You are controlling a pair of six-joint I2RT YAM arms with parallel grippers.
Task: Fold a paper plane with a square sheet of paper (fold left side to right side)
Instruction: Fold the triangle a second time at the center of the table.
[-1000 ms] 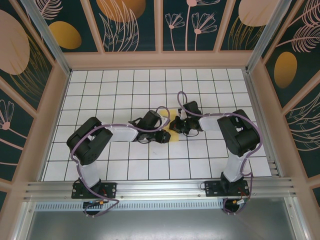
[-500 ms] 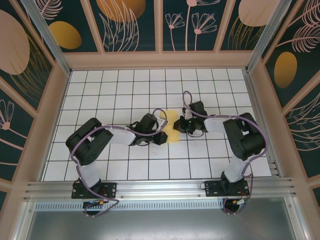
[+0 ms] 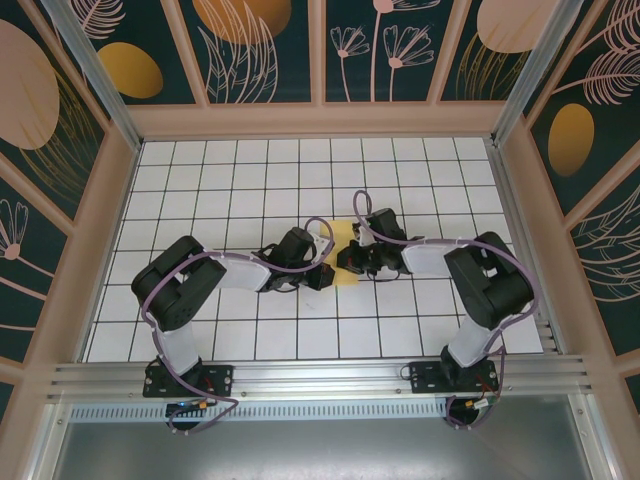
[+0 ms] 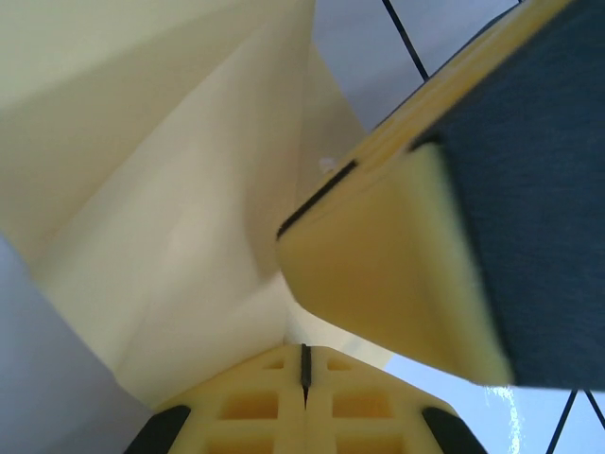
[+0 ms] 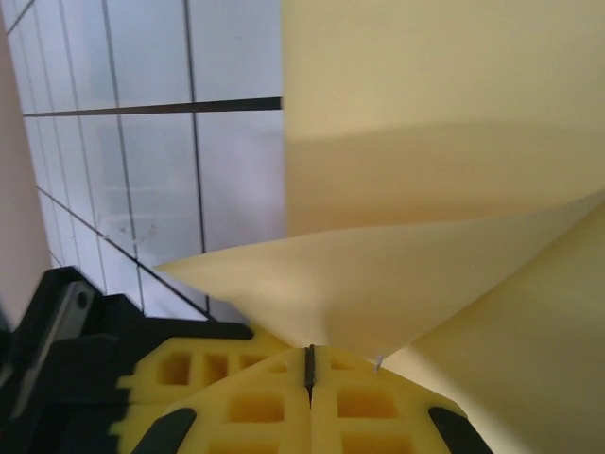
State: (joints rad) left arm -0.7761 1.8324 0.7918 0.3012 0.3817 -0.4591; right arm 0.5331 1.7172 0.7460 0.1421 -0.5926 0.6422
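Right gripper [image 5: 308,365] slid left; it and left gripper [image 4: 304,365] both pinch the paper [image 5: 425,142]; long axis seemingly near-to-far.

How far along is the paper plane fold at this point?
Done: the yellow paper is already creased into overlapping layers, no flat square. In hand: left claw and right claw are both shut, pinching it mid-table. Remaining: no slim pointed dart is visible yet, so further folds and flattening likely remain.

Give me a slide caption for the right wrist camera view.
Right gripper shut, pinching the thin yellow folded paper over the white grid-tiled table.
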